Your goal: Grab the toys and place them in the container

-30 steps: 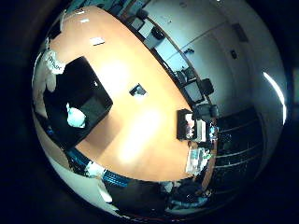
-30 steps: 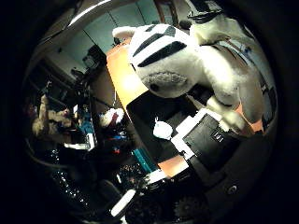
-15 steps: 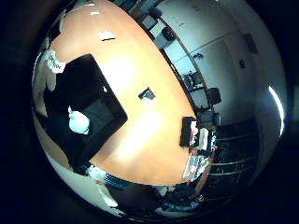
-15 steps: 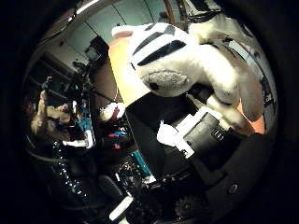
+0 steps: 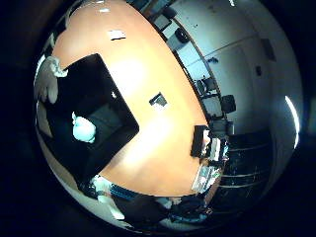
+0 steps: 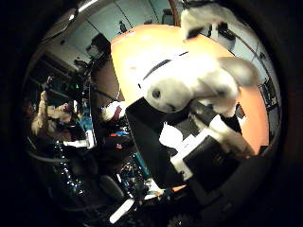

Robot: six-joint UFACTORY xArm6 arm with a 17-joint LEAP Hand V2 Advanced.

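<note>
A white plush toy with black stripes (image 6: 189,82) hangs blurred above the rim of the black container (image 6: 151,146), farther from the palm than before. My right hand (image 6: 213,149) shows one white and black finger stretched out under the plush, not curled round it. Another small white toy (image 5: 84,129) lies inside the container (image 5: 106,84), which stands on the orange table (image 5: 163,148). A white furry bit (image 5: 48,81) shows beside the container's edge.
A small black item (image 5: 158,100) and a black box (image 5: 200,140) lie on the table past the container. Chairs (image 5: 217,101) line the table's far side. Cluttered shelves and gear (image 6: 75,123) stand off the table's end.
The striped plush has dropped away from the palm toward the container and no longer fills the thumb side view. The container has grown larger in both views.
</note>
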